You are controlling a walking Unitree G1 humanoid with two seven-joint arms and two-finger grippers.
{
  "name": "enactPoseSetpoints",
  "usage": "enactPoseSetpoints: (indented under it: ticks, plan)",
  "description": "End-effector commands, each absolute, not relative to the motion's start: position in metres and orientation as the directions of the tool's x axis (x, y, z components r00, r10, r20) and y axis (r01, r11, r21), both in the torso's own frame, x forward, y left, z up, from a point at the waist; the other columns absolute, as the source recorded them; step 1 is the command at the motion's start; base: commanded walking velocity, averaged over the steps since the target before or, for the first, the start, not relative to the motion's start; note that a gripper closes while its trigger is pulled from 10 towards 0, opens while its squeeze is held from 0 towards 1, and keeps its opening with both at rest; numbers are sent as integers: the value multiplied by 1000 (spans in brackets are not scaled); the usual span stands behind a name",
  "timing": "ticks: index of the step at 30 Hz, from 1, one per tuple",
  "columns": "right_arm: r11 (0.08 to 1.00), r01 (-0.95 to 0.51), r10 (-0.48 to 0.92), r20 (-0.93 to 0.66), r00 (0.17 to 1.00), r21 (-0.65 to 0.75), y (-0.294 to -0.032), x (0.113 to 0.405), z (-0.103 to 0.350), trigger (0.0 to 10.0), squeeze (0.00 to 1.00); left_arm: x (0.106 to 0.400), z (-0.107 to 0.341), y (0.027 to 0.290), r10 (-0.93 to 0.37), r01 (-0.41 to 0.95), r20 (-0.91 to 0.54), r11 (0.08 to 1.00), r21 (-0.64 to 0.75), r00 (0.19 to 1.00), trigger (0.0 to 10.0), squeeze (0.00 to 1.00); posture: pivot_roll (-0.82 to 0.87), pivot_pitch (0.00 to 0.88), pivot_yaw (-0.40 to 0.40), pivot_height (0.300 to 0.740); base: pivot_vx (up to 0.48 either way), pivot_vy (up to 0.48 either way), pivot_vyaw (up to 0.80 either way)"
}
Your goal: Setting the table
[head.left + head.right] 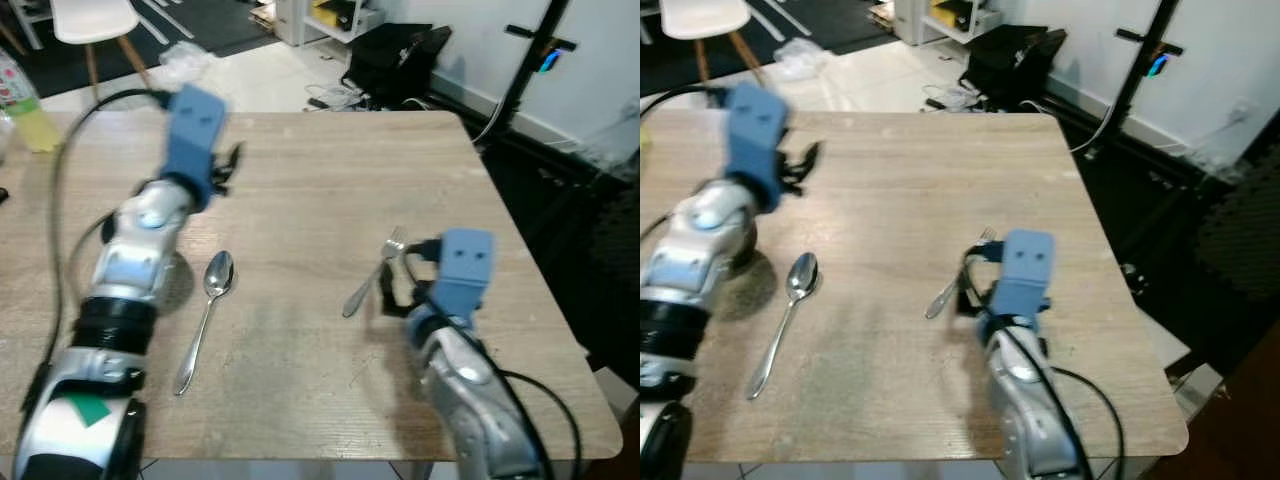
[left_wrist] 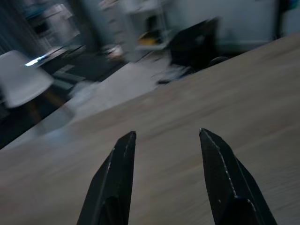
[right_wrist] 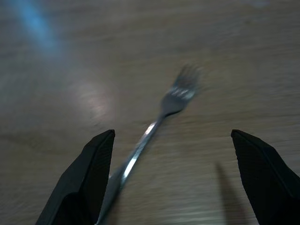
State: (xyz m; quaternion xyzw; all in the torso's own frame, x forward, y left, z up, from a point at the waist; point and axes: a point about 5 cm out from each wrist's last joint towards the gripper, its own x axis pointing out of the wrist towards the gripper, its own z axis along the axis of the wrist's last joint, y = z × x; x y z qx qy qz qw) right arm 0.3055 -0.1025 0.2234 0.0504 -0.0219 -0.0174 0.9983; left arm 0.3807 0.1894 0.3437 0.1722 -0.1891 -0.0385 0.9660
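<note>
Hovering spread-fingered over the fork (image 3: 161,117), the right tool (image 3: 172,180) points nearly level.

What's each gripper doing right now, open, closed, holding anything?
Left gripper: open, empty, above the table.
Right gripper: open wide, not gripping the fork.

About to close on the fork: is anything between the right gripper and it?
Nothing visible. The right gripper is open with the fork lying on bare table between its fingers. The spoon lies well off toward the left arm.
</note>
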Motion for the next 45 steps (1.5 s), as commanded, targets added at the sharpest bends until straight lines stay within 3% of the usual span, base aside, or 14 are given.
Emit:
enactPoseSetpoints:
  ticks: [1, 6, 7, 16, 21, 28, 29, 30, 31, 35, 37, 45]
  plan:
    - [994, 57, -58, 10, 998, 93, -102, 309, 216, 10000, 1000, 374, 349, 200, -98, -47, 382, 934, 354, 919, 10000, 0, 72, 191, 31, 740, 0, 0, 0]
    - [990, 101, -102, 4, 995, 99, -91, 327, 216, 10000, 1000, 363, 349, 219, -47, -115, 393, 918, 380, 918, 10000, 0, 86, 186, 21, 740, 0, 0, 0]
    - [988, 124, -125, 4, 992, 88, -88, 333, 217, 10000, 0, 360, 348, 220, -43, -122, 393, 915, 385, 919, 10000, 0, 97, 184, 15, 740, 0, 0, 0]
    - [974, 212, -204, -100, 974, 79, -78, 353, 203, 10000, 0, 352, 348, 223, -29, -141, 395, 908, 394, 918, 10000, 0, 127, 184, -5, 740, 0, 0, 0]
    - [954, 174, -109, -257, 960, 243, -63, 358, 176, 10000, 0, 350, 346, 226, -11, -153, 385, 906, 394, 923, 10000, 0, 134, 187, -6, 740, 0, 0, 0]
    - [969, 156, -99, -280, 955, 189, -59, 369, 163, 9765, 0, 350, 346, 222, -9, -150, 378, 908, 390, 926, 10000, 0, 136, 190, -11, 740, 0, 0, 0]
    - [976, 152, -105, -268, 957, 159, -61, 371, 164, 7020, 0, 350, 346, 221, -10, -149, 377, 909, 390, 926, 10000, 0, 135, 191, -13, 740, 0, 0, 0]
    - [976, 152, -105, -268, 957, 159, -61, 371, 164, 7020, 0, 350, 346, 221, -10, -149, 377, 909, 390, 926, 10000, 0, 135, 191, -13, 740, 0, 0, 0]
    - [976, 148, -103, -264, 959, 159, -63, 374, 165, 5725, 0, 350, 345, 221, -9, -148, 375, 910, 388, 927, 10000, 0, 135, 191, -13, 740, 0, 0, 0]
    - [981, 149, -117, -239, 964, 124, -68, 378, 170, 5725, 0, 350, 344, 221, -5, -148, 372, 912, 383, 928, 10000, 0, 135, 191, -21, 740, 0, 0, 0]
    - [983, 164, -137, -254, 958, 88, -72, 380, 168, 0, 0, 350, 343, 221, -1, -151, 370, 912, 380, 929, 10000, 0, 131, 191, -28, 740, 0, 0, 0]
    - [977, 199, -167, -308, 937, 74, -81, 380, 152, 0, 0, 348, 340, 222, 15, -160, 365, 915, 370, 931, 10000, 0, 129, 196, -44, 740, 0, 0, 0]
